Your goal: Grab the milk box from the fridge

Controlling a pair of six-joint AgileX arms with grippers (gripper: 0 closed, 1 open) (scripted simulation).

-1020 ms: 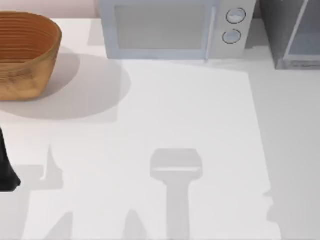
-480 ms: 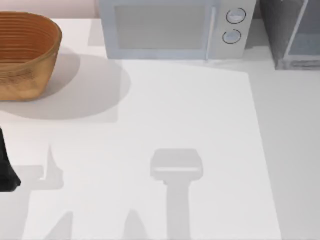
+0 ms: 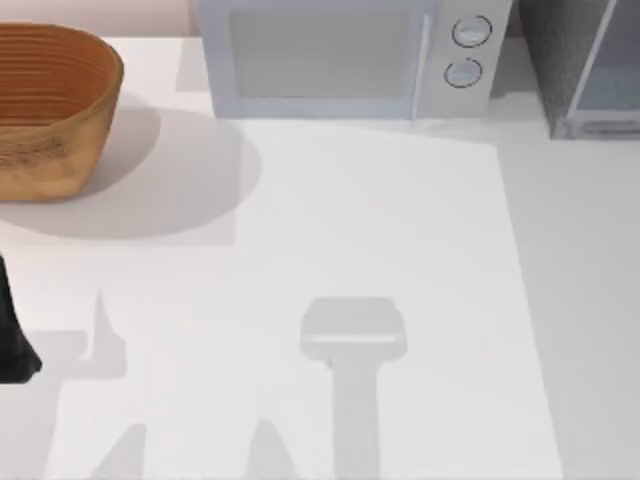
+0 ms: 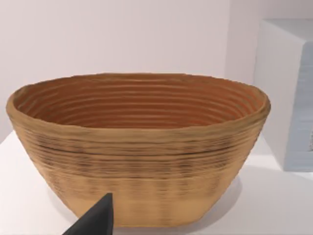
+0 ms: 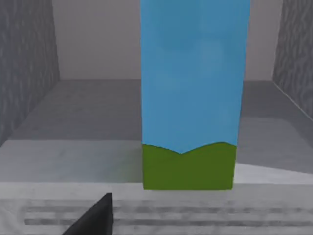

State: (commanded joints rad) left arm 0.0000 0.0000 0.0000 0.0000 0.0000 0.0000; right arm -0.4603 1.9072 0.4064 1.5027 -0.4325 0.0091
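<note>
While facing the upright milk box (image 5: 190, 98) inside the fridge (image 5: 29, 73), right gripper, finger state unclear

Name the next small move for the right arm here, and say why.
Probably ease the right gripper straight forward toward the milk box. The right wrist view shows the carton upright inside the fridge, close ahead and not yet held. The left arm sits parked at the table's left edge.

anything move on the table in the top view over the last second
Nothing visibly changed. The woven basket, the microwave and the fridge sit where they were, and the left arm stays at the table's left edge.
</note>
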